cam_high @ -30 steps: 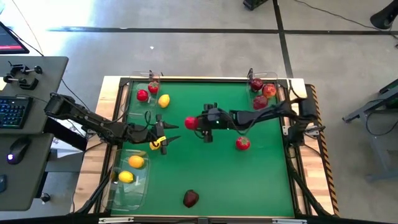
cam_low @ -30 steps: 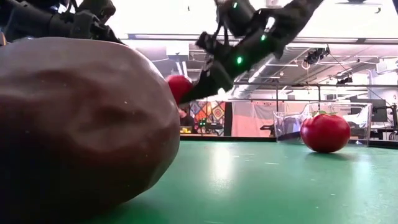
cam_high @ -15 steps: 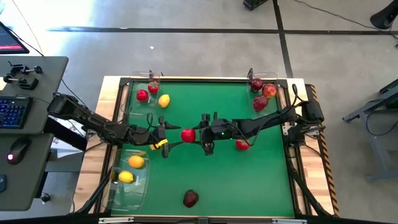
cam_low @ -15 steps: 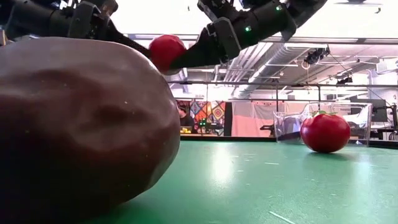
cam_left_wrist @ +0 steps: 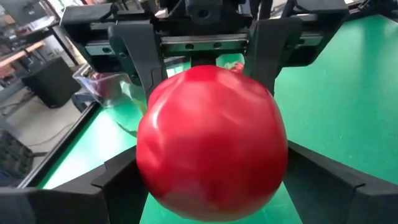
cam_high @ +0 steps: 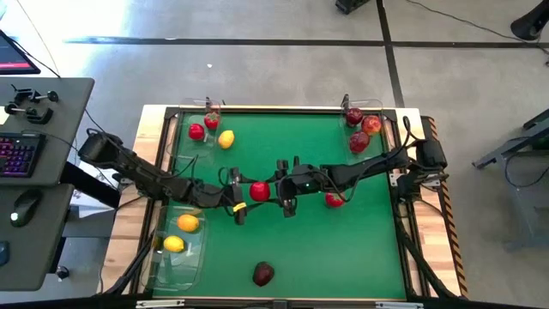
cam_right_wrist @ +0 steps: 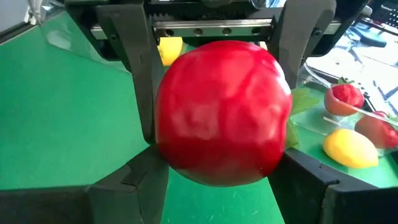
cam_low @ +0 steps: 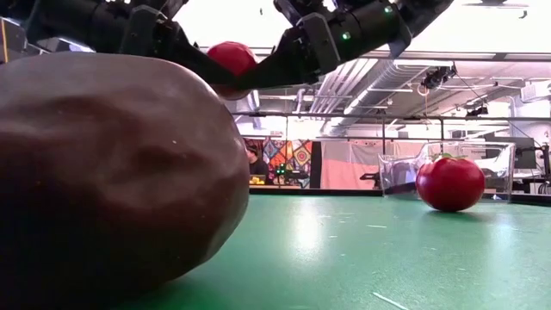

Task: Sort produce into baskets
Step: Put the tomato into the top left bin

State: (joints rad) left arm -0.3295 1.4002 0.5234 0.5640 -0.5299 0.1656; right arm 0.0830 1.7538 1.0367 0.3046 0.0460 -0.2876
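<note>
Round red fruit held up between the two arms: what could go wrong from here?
1. The round red fruit hangs above the green table, gripped only by the right gripper. The left gripper stands open around it, so an early release would probably drop it and let it roll.
2. Both grippers' fingers crowd the same small fruit and could bump, knocking it loose.

Open green mat [cam_high: 292,245] below mid-table, only a dark brown avocado [cam_high: 263,274] near its front edge.
</note>
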